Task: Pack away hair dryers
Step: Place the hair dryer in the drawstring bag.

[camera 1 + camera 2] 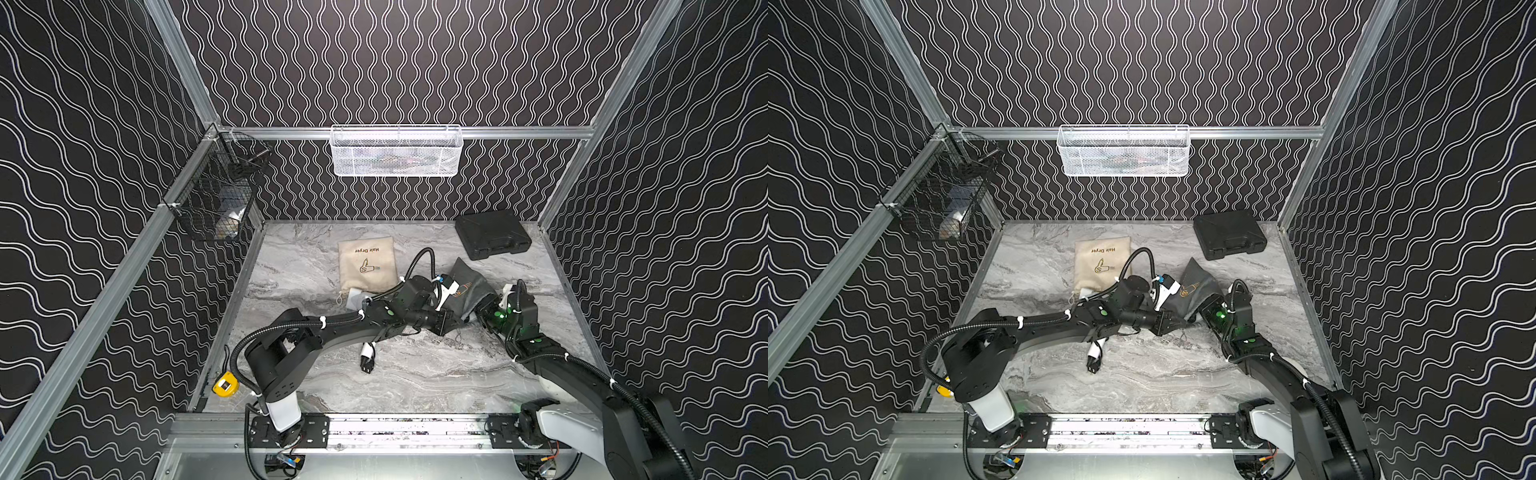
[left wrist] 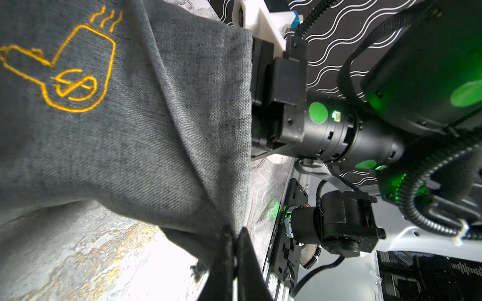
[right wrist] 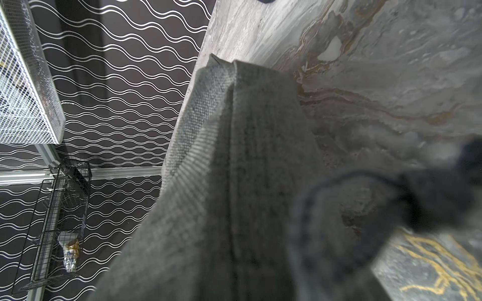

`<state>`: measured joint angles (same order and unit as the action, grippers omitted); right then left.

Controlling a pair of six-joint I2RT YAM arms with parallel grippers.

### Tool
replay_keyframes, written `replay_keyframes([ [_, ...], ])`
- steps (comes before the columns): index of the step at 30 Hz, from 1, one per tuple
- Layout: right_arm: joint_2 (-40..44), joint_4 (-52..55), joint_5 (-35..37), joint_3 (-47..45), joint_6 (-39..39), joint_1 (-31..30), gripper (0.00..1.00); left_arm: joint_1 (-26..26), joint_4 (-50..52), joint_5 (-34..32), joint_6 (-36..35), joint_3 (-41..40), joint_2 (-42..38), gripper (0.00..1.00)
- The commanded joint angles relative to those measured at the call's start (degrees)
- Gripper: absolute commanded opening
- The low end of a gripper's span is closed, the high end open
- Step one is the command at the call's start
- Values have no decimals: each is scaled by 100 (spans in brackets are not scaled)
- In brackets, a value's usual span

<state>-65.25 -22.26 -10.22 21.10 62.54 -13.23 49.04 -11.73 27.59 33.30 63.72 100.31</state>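
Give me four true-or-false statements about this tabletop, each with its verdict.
1. The left gripper is shut on the grey pouch's edge. True.
2. The black case stands open. False: it is closed.
3. The beige pouch lies flat on the table. True.
4. The white mesh basket sits on the table. False: it hangs from the rail on the back wall.

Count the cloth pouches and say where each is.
2. The beige pouch lies flat toward the back of the table; the grey pouch is right of it, pinched by the left gripper. None looks hidden.
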Motion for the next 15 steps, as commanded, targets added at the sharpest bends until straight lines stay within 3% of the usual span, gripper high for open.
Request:
replay_keyframes([
  [1,-145,-1083,347,-74,37,-45,0,18,22,164,139,113,62,0],
  [6,-395,-1675,368,-201,123,-170,0,18,58,65,244,218,196,0],
  [15,-535,-1641,420,-450,47,-248,0,-69,315,-228,103,203,216,0],
])
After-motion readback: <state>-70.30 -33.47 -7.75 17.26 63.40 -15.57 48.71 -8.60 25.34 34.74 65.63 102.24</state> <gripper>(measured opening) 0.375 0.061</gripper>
